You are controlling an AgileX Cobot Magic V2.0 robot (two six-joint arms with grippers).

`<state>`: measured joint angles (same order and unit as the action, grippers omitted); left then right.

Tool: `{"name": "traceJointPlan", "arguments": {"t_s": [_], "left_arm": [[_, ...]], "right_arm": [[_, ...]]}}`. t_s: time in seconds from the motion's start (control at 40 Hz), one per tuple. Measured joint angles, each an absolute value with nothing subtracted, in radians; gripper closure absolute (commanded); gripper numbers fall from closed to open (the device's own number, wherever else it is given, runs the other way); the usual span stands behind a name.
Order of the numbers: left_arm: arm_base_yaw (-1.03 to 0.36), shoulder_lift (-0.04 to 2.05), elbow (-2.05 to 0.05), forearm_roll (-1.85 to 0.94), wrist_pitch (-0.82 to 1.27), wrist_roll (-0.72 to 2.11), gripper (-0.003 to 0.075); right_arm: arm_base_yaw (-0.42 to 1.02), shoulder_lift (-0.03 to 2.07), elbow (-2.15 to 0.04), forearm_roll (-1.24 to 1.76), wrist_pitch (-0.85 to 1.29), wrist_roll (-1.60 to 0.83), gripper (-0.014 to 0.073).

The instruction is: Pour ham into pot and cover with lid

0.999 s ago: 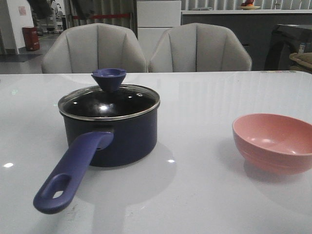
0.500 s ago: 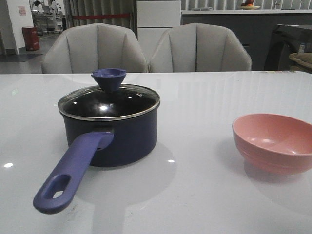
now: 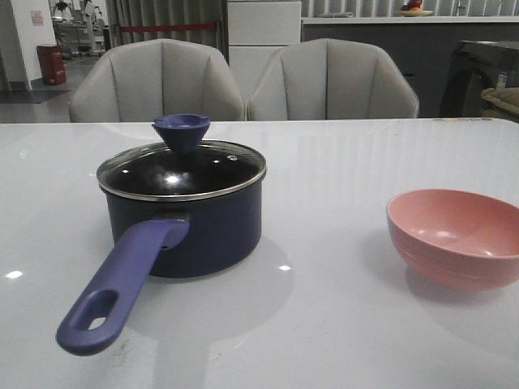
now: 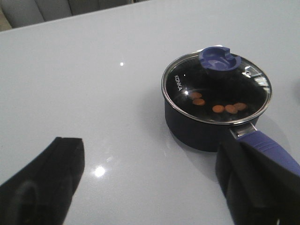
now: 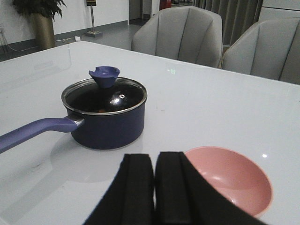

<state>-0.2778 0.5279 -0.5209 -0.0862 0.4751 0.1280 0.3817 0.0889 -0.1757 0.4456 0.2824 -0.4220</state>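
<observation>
The dark navy pot (image 3: 195,227) stands left of centre on the table, its blue-purple handle (image 3: 122,284) pointing toward the near edge. The glass lid (image 3: 180,168) sits on it, knob (image 3: 181,130) up. Through the lid in the left wrist view, several orange-pink ham slices (image 4: 216,107) lie on the pot's bottom. The pink bowl (image 3: 456,237) stands empty at the right. My left gripper (image 4: 150,178) is open and empty over bare table beside the pot (image 4: 211,122). My right gripper (image 5: 153,161) is shut and empty, near the bowl (image 5: 229,178). Neither gripper shows in the front view.
Two grey chairs (image 3: 243,81) stand behind the white glossy table (image 3: 340,324). A counter and furniture lie farther back. The bowl sits close to the table's right side.
</observation>
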Motion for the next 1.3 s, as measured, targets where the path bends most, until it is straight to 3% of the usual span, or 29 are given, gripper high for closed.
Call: {"name": "traceJointPlan", "arguments": {"t_s": [0.125, 0.175, 0.3, 0.4, 1.099, 1.299], "left_arm": [[-0.278, 0.427, -0.426, -0.088, 0.458, 0.128, 0.02], [-0.278, 0.397, -0.408, -0.096, 0.458, 0.128, 0.0289], [-0.278, 0.349, -0.394, -0.115, 0.455, 0.128, 0.0628], [-0.278, 0.339, -0.394, -0.12, 0.454, 0.128, 0.0561], [-0.278, 0.335, -0.381, -0.127, 0.474, 0.128, 0.0566], [-0.196, 0.23, -0.264, -0.093, 0.317, 0.128, 0.0566]], "right_arm": [[0.382, 0.089, -0.176, 0.446, 0.282, -0.422, 0.0414], [0.382, 0.089, -0.176, 0.446, 0.282, -0.422, 0.0414], [0.382, 0.089, -0.176, 0.446, 0.284, -0.422, 0.0414], [0.382, 0.089, -0.176, 0.446, 0.284, -0.422, 0.0414], [0.382, 0.089, -0.176, 0.446, 0.284, -0.422, 0.0414], [0.382, 0.089, -0.176, 0.446, 0.284, -0.422, 0.0414]]}}
